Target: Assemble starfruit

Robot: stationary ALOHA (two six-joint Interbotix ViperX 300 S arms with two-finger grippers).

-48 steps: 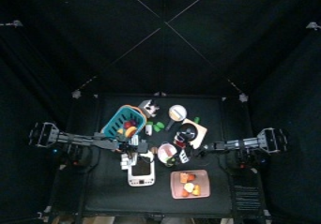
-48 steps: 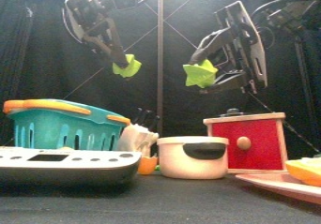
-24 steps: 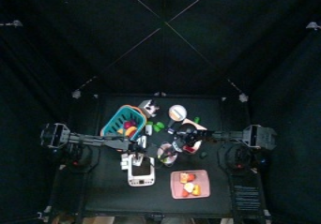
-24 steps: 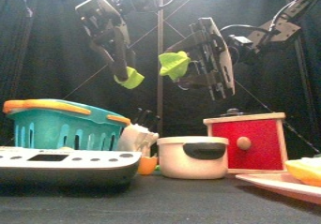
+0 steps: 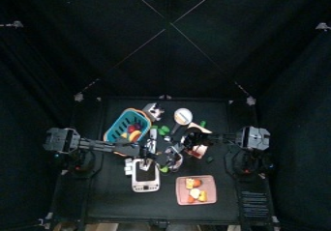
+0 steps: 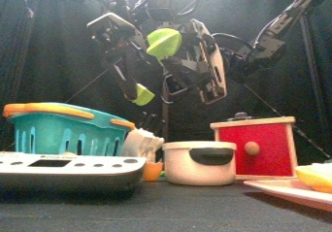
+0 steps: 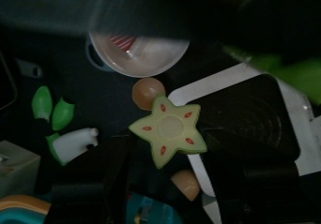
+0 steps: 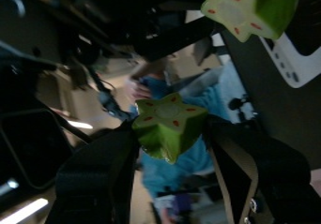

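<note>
The starfruit is in two yellow-green pieces, both held in the air above the table's middle. One piece [image 6: 143, 93] sits in my left gripper [image 6: 138, 88], jaws wide apart around it; its star-shaped cut face [image 7: 170, 131] fills the left wrist view. The other piece [image 6: 162, 42] is higher and slightly to the right, with my right gripper's jaws wide apart around it. In the right wrist view this piece [image 8: 170, 125] sits between the jaws, and the left gripper's piece [image 8: 251, 7] shows beyond it. The two pieces are close but apart.
Below the arms stand a blue basket [image 6: 65, 129], a flat white device [image 6: 65, 173], a white pot with a black band [image 6: 199, 163], a red box [image 6: 255, 149] and a plate [image 6: 279, 187] of orange fruit. Green toy items [image 7: 48, 108] lie on the table.
Both arms have closed in on the middle. The right gripper carried its piece left and upward, now above the left gripper's piece, which shifted a little right and down.
</note>
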